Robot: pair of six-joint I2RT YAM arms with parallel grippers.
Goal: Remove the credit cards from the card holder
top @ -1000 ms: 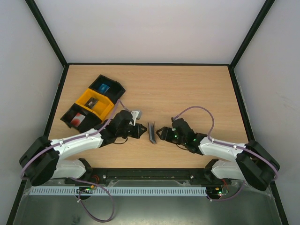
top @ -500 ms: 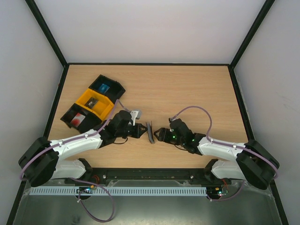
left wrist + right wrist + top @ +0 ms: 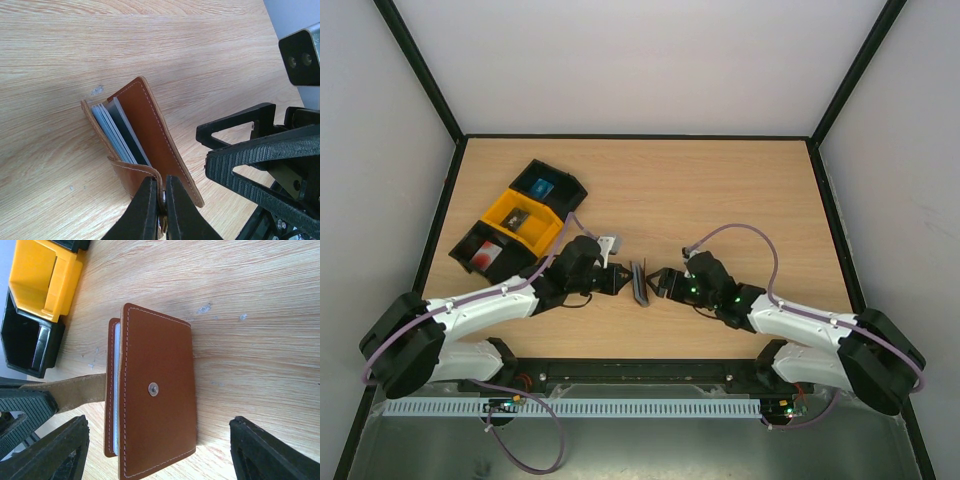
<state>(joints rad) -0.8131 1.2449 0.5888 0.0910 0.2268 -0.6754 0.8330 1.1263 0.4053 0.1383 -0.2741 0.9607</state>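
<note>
The card holder (image 3: 639,283) is a brown leather wallet standing on edge between my two grippers. In the left wrist view the card holder (image 3: 152,125) gapes slightly, showing grey-blue pockets (image 3: 109,131) and the edge of a dark grey credit card (image 3: 128,135). The red card is hidden. My left gripper (image 3: 161,187) is shut on the wallet's side tab (image 3: 134,176). In the right wrist view the card holder (image 3: 165,430) shows its outer face with a snap stud (image 3: 154,387). My right gripper (image 3: 159,445) is open, its fingers either side of the wallet without touching it.
A yellow bin (image 3: 520,220) sits between two black bins (image 3: 548,186) at the table's left, each holding small items. The yellow bin (image 3: 40,280) and a black bin (image 3: 25,345) also show in the right wrist view. The table (image 3: 720,190) is light wood with a black rim.
My right gripper has moved left, closer to the wallet. My left gripper and the wallet have shifted only slightly.
</note>
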